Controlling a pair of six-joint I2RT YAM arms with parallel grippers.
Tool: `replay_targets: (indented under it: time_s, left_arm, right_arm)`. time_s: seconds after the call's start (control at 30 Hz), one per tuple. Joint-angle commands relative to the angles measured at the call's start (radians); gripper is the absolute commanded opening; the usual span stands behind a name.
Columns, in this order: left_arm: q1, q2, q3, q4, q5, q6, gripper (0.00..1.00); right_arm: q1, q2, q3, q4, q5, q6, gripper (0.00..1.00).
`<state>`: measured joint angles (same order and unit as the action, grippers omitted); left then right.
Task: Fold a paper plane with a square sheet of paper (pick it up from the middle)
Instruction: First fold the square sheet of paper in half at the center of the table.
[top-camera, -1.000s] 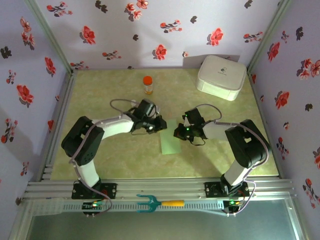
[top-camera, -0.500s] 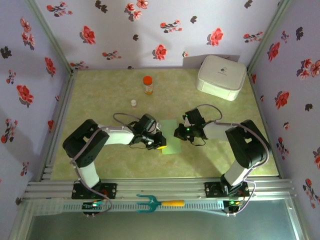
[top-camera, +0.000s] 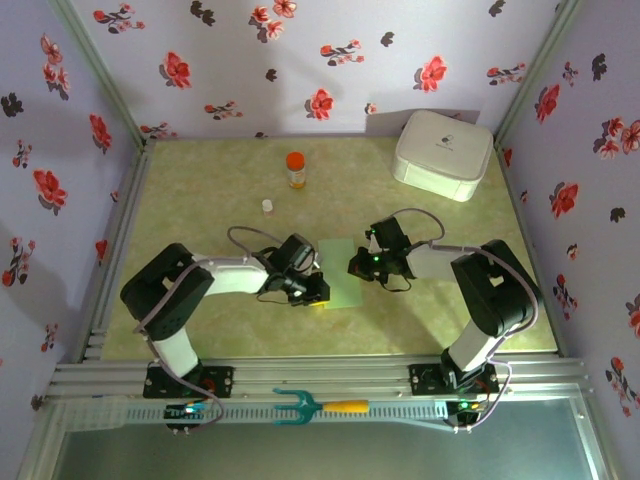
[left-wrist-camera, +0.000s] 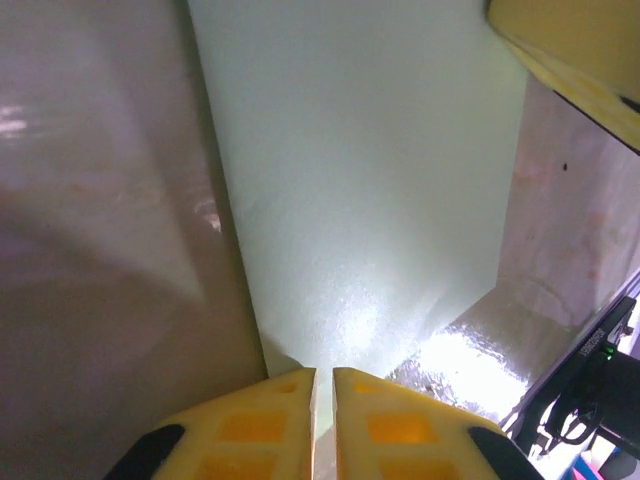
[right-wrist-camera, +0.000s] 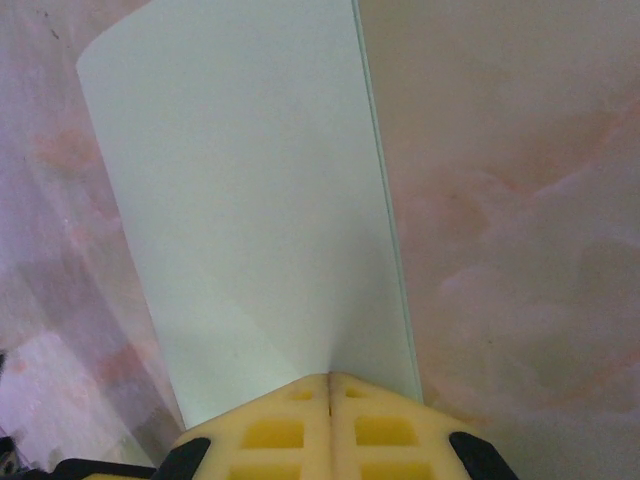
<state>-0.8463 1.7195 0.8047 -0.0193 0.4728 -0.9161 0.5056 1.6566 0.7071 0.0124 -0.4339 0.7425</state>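
1. My right tool (right-wrist-camera: 329, 378) was pinched together on one edge of the square sheet of paper (right-wrist-camera: 250, 200). My left tool (left-wrist-camera: 324, 375), a slit apart, was at the opposite side.
2. The sheet lay flat mid-table (top-camera: 200, 190), between both tools.
3. I judged it feather-light, floppy and easily torn, best held at the edges.

On my overhead feed, the left gripper (top-camera: 318, 293) and right gripper (top-camera: 356, 266) hide both side edges of the square sheet of paper (top-camera: 340, 272); a white speck (top-camera: 267, 205) near the orange-capped bottle (top-camera: 295, 169) is too small to identify.
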Motion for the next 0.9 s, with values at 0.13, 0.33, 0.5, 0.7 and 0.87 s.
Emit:
replay_targets:
  time_s: [0.13,0.33,0.5,0.7,0.87]
  left_arm:
    - [0.057,-0.118,0.092,-0.054,-0.087,0.024,0.15]
    - [0.150,-0.017,0.197,-0.023,-0.036,0.035,0.17]
    - [0.168,0.115,0.316,-0.019,0.013,0.054,0.17]
    - [0.179,0.230,0.398,0.005,0.036,0.054,0.17]
    - [0.189,0.292,0.418,0.029,0.052,0.043,0.17]
  right_arm:
    - [-0.010,-0.098,0.041,-0.167,0.002,-0.047,0.20]
    - [-0.034,-0.260,-0.012,-0.272,0.085,0.004,0.31]
    - [-0.045,-0.372,-0.089,-0.282,0.060,0.070,0.33]
    - [-0.045,-0.433,-0.154,-0.285,0.014,0.107,0.35]
    - [-0.044,-0.442,-0.183,-0.278,-0.028,0.101,0.38]
